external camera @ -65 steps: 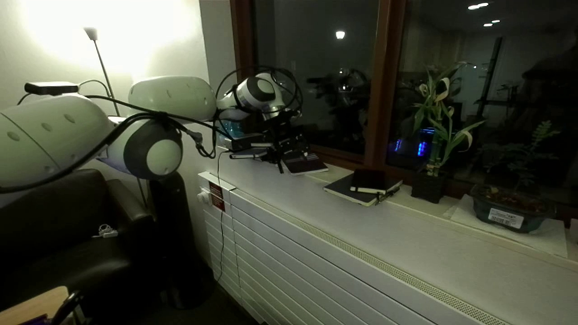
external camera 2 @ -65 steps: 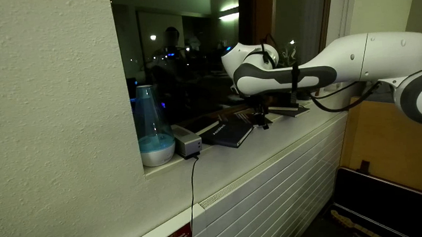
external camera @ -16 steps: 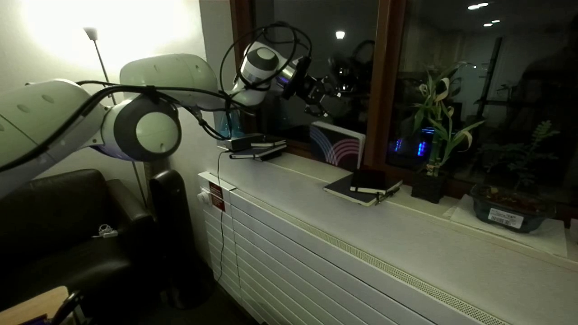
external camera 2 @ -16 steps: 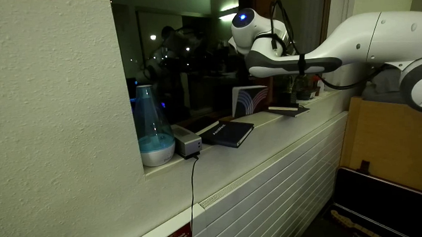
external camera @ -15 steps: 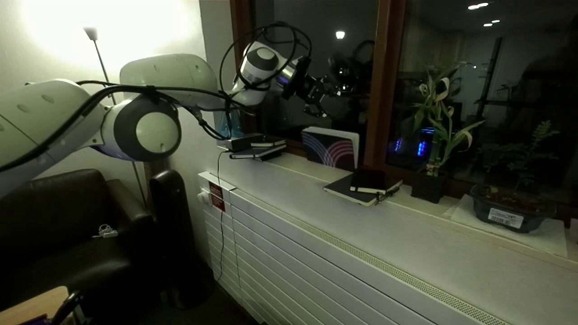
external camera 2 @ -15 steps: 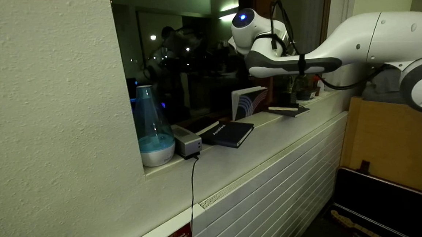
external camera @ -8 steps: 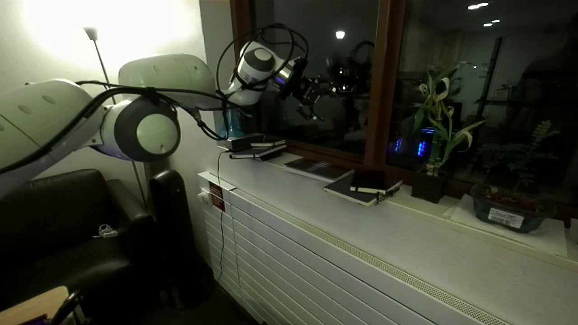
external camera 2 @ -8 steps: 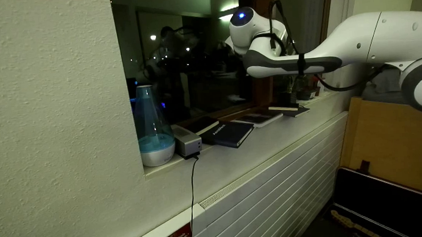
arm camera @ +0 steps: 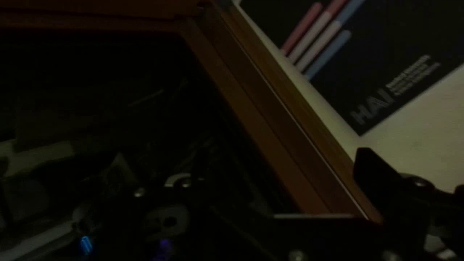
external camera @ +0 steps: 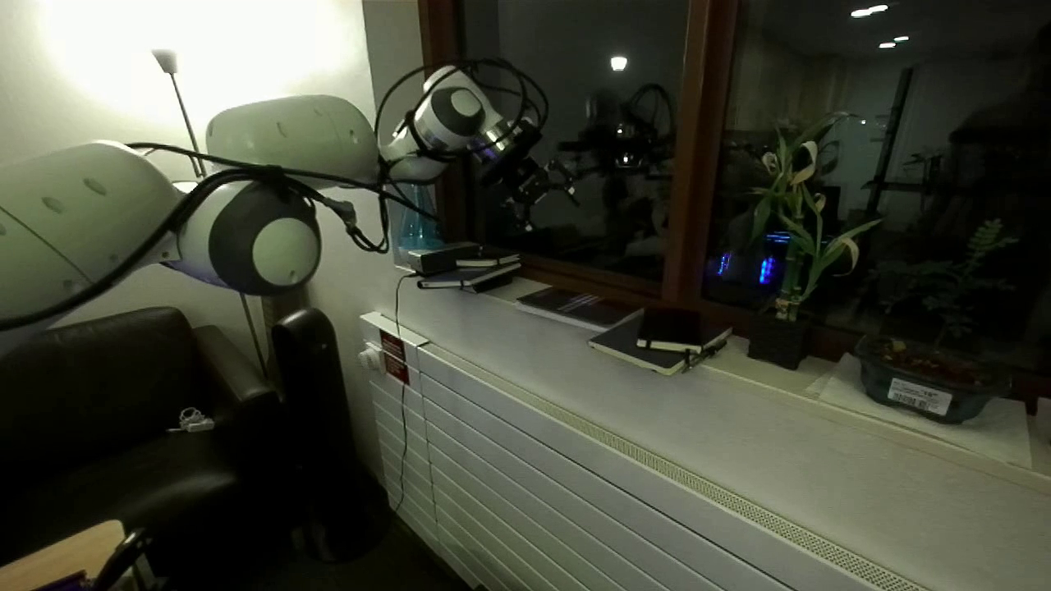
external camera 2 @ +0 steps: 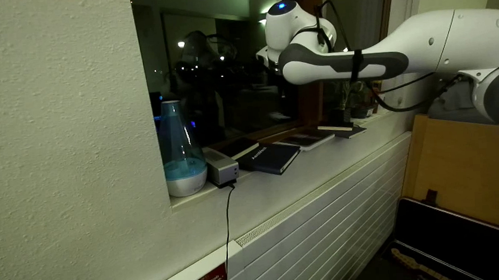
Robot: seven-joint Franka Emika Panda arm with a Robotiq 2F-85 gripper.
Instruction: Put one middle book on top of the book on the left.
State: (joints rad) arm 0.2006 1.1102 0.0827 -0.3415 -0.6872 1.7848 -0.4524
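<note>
The middle book (external camera: 579, 305), dark-covered with pale page edges, lies flat on the window sill in both exterior views. "HAI" is printed on the cover of this book (arm camera: 384, 72) in the wrist view. At the left is a group with a navy "AeroVect" book (external camera 2: 270, 158) and a smaller dark notebook (external camera 2: 243, 147). Right of the middle book, a black notebook (external camera: 677, 328) lies on a dark grey book (external camera: 632, 345); whether the middle book touches them I cannot tell. My gripper (external camera: 549, 213) hangs open above the sill near the glass, nothing between its fingers (arm camera: 369, 166).
A blue humidifier (external camera 2: 183, 157) and a grey box (external camera 2: 223, 165) with a cord stand at the left end. A bamboo plant (external camera: 780, 328) and a planter (external camera: 932, 377) occupy the right. Window glass and a brown frame (external camera: 688, 164) rise behind the books.
The middle book, standing on edge by the glass a second ago, has fallen flat on the sill. My gripper has stayed wide open and moved left, away from the right stack.
</note>
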